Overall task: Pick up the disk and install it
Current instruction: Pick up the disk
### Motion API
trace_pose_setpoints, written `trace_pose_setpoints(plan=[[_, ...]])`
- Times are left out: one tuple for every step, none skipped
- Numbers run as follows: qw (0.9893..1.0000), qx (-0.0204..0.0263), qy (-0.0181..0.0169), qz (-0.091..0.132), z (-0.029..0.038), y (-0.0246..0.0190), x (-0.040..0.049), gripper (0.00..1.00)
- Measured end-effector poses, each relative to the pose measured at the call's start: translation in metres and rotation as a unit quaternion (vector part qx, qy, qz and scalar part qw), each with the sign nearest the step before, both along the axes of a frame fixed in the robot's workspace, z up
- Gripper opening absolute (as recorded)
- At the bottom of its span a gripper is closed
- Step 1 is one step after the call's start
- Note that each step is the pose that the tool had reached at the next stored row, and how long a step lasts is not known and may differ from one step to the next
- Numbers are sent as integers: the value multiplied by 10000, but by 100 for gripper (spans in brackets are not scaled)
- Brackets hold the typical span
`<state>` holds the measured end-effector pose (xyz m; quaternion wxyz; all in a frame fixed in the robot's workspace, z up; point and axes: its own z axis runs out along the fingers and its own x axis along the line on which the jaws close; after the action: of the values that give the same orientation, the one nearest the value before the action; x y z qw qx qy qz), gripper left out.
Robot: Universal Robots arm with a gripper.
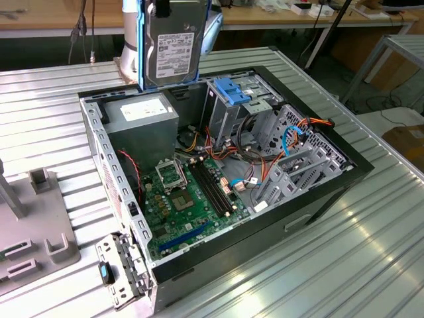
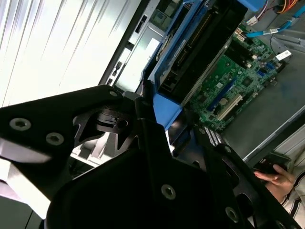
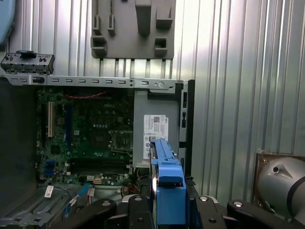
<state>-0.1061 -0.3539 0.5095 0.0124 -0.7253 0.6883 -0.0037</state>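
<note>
End effector [image 3: 169,209]: black fingers clamped on the flat silver-grey metal disk [image 1: 173,43] with a white label and blue plastic rails, held upright in the air above the open black computer case [image 1: 344,173].
Step in hand: carrying the disk; doing it well likely means a firm, square hold on the rails and staying clear of the case wall and loose cables.
Ribbed metal table [image 1: 344,265]: bears the case and a grey fixture plate [image 1: 40,232].
Case contents: listed below.
Grey power supply box [image 1: 142,122]: in the corner beneath the disk.
Green circuit board [image 1: 192,199]: flat on the case floor.
Metal drive cage [image 1: 242,99]: blue latches on top, orange and blue cables [image 1: 291,136] beside it.
</note>
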Motion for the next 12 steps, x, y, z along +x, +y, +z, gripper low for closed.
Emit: trace_pose_setpoints(plan=[[10000,0,0,0,0,0,38,36],[10000,0,0,1,0,0,71,36],[10000,0,0,0,0,0,124,36],[10000,0,0,0,0,0,159,36],[10000,0,0,1,-1,0,212,36],[10000,0,0,0,-1,0,281,36],[10000,0,0,1,-1,0,345,36],[10000,0,0,0,-1,0,441,36],[10000,0,0,0,-2,0,476,36],[10000,0,0,0,-2,0,506,36],[10000,0,0,1,-2,0,571,36],[10000,-1,0,0,-2,0,623,36]])
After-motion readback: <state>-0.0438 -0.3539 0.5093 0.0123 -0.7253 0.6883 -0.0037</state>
